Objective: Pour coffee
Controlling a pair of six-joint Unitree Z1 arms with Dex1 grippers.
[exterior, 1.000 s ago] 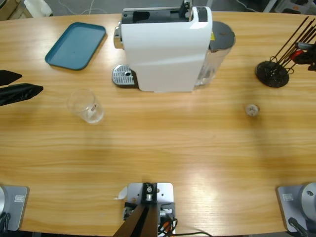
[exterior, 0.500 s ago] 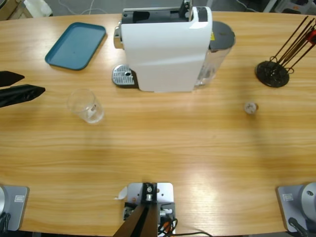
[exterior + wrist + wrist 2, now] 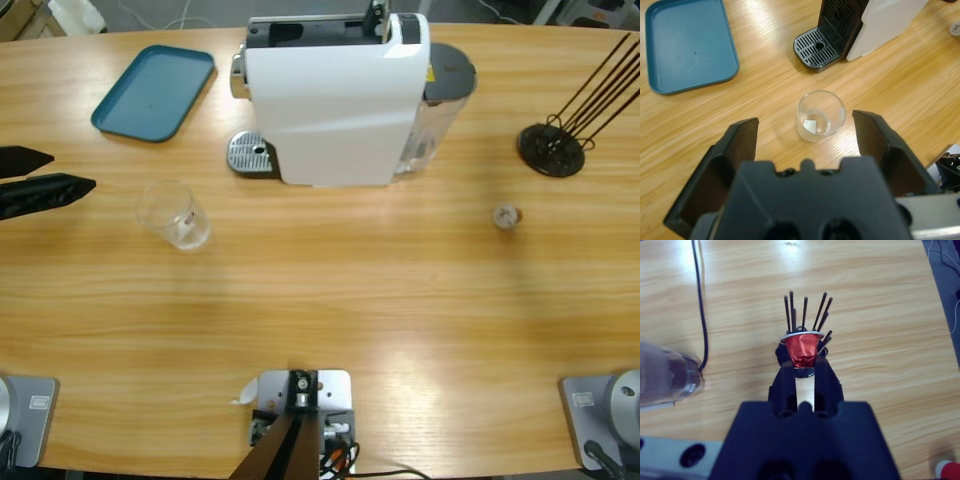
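A clear glass tumbler (image 3: 175, 213) stands on the table in front and to the left of the white coffee machine (image 3: 335, 100). My left gripper (image 3: 45, 176) is at the table's left edge, open, with its jaws pointing at the tumbler (image 3: 821, 116) and well short of it. In the right wrist view, my right gripper (image 3: 803, 364) is shut on a red capsule (image 3: 801, 351), held above the black wire capsule stand (image 3: 805, 315). That gripper is outside the high view. Coffee is out of view.
A blue tray (image 3: 155, 90) lies at the back left. The machine's drip grate (image 3: 250, 153) faces left, and its water tank (image 3: 665, 375) is on its right. The wire stand (image 3: 555, 145) is at the far right. A small capsule (image 3: 507, 216) lies loose nearby.
The right gripper with its red capsule has left the high view past the right edge. The left gripper has crept slightly to the right, toward the tumbler.
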